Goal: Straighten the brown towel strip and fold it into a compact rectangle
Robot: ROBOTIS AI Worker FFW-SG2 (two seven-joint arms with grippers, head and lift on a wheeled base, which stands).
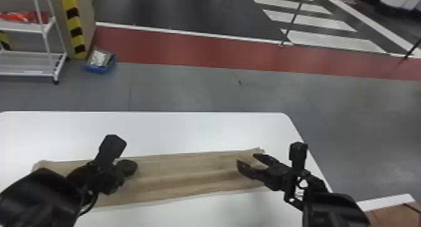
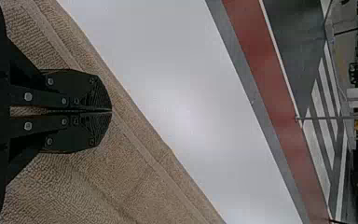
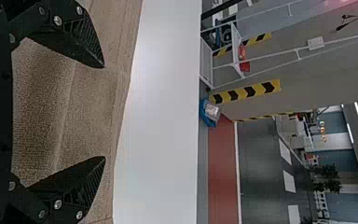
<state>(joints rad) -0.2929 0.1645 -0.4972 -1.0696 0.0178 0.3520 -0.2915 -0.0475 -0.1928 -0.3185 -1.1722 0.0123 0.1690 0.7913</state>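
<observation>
Brown towel strip (image 1: 188,176) across the bench (image 1: 188,129), under a left hand (image 2: 111,110) pressed together and a right hand (image 3: 104,112) spread near one end: liable to fold crooked (rippled lengthwise) from an off-centre pinch.

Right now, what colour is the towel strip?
Brown towel strip, best seen in the left wrist view.

Brown towel strip (image 1: 188,173) partly hidden behind left fingers (image 1: 130,167), white table (image 1: 188,129) cut off below
</observation>
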